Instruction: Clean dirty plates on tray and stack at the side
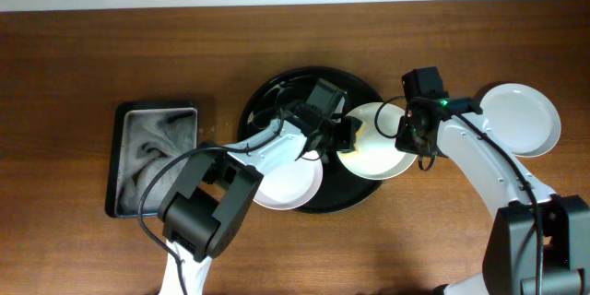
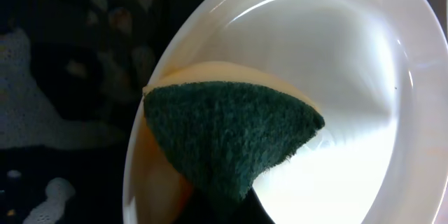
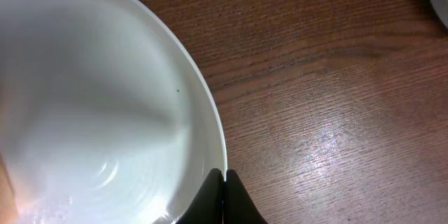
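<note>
Overhead, right hand (image 1: pixel 404 138) pinches rim of plate (image 1: pixel 380 159)

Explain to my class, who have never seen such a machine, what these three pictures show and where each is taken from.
Two robot arms work at a wooden table. Picture three looks down from above; the other two come from a camera on each wrist. In view are a black tray, a dark basin and three white plates. The left arm's fingers hold a green sponge against one plate; the right arm's fingers pinch that plate's rim.
</note>
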Available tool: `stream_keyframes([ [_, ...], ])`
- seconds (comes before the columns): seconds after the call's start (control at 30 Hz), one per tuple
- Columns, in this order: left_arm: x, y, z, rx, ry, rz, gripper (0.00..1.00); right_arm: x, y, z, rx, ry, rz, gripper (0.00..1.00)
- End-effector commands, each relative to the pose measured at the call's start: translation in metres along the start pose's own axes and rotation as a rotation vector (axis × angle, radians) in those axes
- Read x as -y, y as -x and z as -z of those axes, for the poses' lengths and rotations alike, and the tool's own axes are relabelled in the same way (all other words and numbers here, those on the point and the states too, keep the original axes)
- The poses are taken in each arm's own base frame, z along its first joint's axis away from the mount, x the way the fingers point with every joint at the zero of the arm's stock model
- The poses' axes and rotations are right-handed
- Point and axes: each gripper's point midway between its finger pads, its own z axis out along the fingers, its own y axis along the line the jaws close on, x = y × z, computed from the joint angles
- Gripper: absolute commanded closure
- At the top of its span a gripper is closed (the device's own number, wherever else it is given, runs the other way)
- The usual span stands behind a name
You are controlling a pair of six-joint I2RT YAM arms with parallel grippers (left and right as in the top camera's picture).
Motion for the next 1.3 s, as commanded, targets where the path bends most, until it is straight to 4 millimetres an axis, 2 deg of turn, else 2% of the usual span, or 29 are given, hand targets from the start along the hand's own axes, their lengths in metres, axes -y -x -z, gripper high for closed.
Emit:
stream_keyframes([
  [0.0,-0.041,-0.021,-0.013,-0.036,0.15,0.036,1.0,0.0,0.01,0.012,0.044,0.0,-0.016,0.95],
  [0.03,-0.041,-0.02,-0.013,-0.037,0.155,0.017,1.0,-0.003,0.008,0.01,0.031,0.014,-0.015,0.94],
  [0.07,-0.044,-0.019,-0.012,-0.033,0.176,0.018,1.0,-0.002,0.008,0.008,0.026,0.01,-0.014,0.9],
  [0.13,-0.046,-0.018,-0.011,-0.032,0.189,0.016,1.0,0.005,0.009,-0.001,0.004,0.009,-0.044,0.58],
  [0.17,-0.046,-0.019,-0.011,-0.035,0.191,0.017,1.0,0.006,0.009,-0.004,-0.016,0.047,-0.066,0.55],
  [0.23,-0.045,-0.019,-0.011,-0.036,0.19,0.016,1.0,0.002,0.01,-0.009,-0.045,0.155,-0.075,0.55],
  [0.3,-0.046,-0.02,-0.011,-0.038,0.192,0.016,1.0,0.003,0.002,-0.024,-0.079,0.225,-0.108,0.63],
  [0.4,-0.046,-0.02,-0.011,-0.038,0.191,0.016,1.0,-0.014,-0.007,-0.046,-0.13,0.319,-0.099,0.74],
  [0.47,-0.046,-0.02,-0.011,-0.038,0.191,0.016,1.0,-0.014,-0.011,-0.055,-0.157,0.311,-0.107,0.92],
  [0.5,-0.046,-0.021,-0.011,-0.04,0.193,0.017,1.0,-0.013,-0.011,-0.056,-0.155,0.303,-0.107,0.96],
  [0.63,-0.052,-0.018,-0.006,-0.038,0.246,0.021,1.0,0.005,-0.006,-0.052,-0.119,0.203,-0.12,0.96],
  [0.7,-0.052,0.001,0.004,-0.003,0.314,0.008,1.0,0.01,-0.002,-0.042,-0.092,0.187,-0.122,0.96],
  [0.77,-0.055,0.011,0.015,0.013,0.378,0.007,1.0,0.013,-0.003,-0.041,-0.09,0.171,-0.122,0.96],
  [0.83,-0.057,0.017,0.019,0.031,0.411,0.003,1.0,0.016,-0.002,-0.042,-0.087,0.158,-0.123,0.96],
  [0.93,-0.049,0.027,0.028,0.041,0.424,0.001,1.0,0.021,-0.003,-0.042,-0.086,0.124,-0.129,0.96],
  [1.03,-0.05,0.046,0.048,0.078,0.513,-0.024,1.0,0.023,0.0,-0.037,-0.087,0.114,-0.128,0.96],
  [1.1,-0.043,0.061,0.061,0.098,0.517,-0.026,1.0,0.025,0.005,-0.031,-0.082,0.105,-0.129,0.96],
  [1.23,-0.026,0.09,0.099,0.109,0.438,-0.049,1.0,0.024,0.021,0.007,-0.012,0.109,-0.103,0.96],
  [1.27,-0.024,0.101,0.121,0.122,0.381,-0.06,1.0,0.021,0.026,0.026,0.038,0.064,-0.065,0.96],
])
